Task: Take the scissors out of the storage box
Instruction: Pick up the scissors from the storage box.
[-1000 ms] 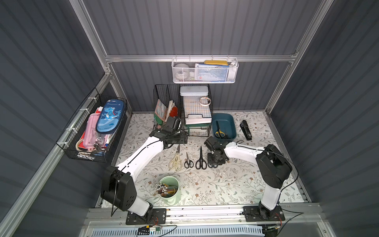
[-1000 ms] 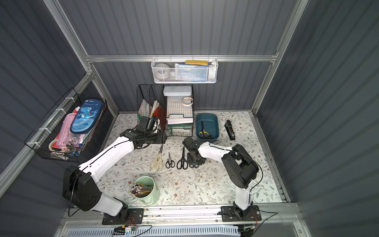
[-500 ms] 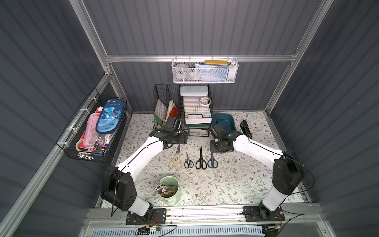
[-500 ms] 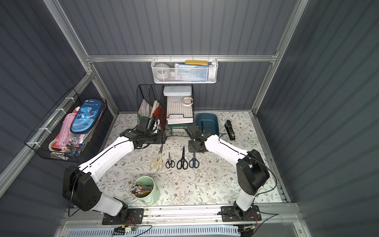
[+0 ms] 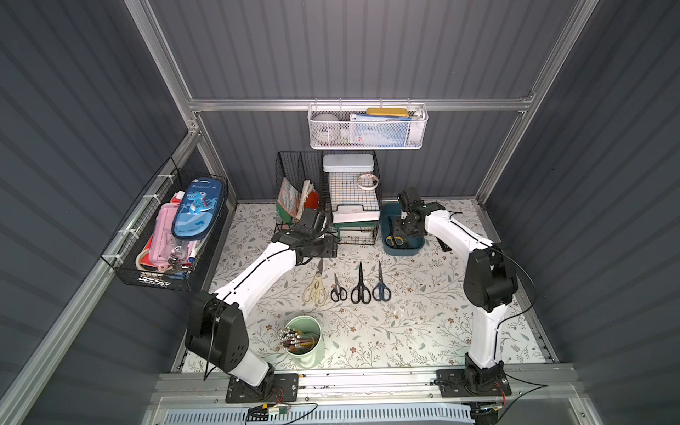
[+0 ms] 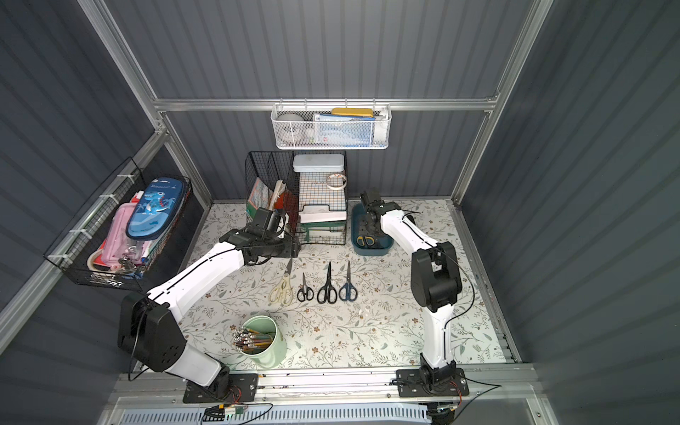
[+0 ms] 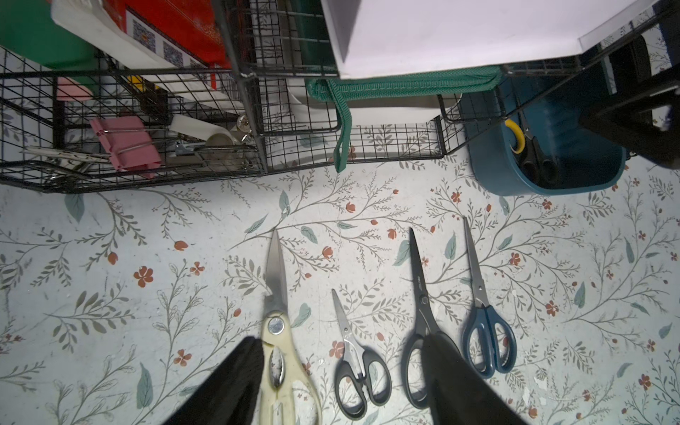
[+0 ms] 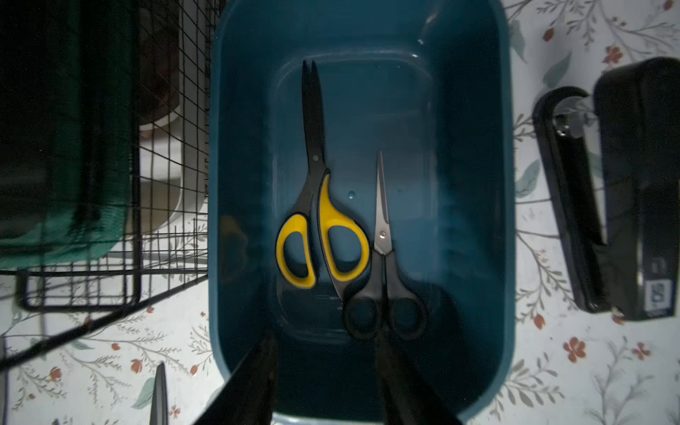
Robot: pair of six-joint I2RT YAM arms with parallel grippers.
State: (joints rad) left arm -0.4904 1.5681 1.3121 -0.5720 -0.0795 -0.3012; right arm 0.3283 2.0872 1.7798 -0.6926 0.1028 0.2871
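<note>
Right wrist view shows the yellow-and-black scissors point(image 8: 320, 220) and the small black scissors point(image 8: 382, 279) flat on the floor of the storage box point(image 8: 474, 184), handles touching, perhaps overlapping in the dim light; both look light and rigid, lying low on slick plastic, so I would pinch across the pivot or a handle loop; my right gripper point(image 8: 325, 342) hovers above them, fingers apart and empty; my left gripper point(image 7: 342, 342), likewise spread and empty, hangs over the four pairs point(image 5: 360, 285) laid out on the table point(image 5: 423, 323).

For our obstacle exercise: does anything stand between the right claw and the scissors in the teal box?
Nothing visible. The right claw hangs over the storage box, yellow-handled scissors and small black scissors uncovered below.
</note>
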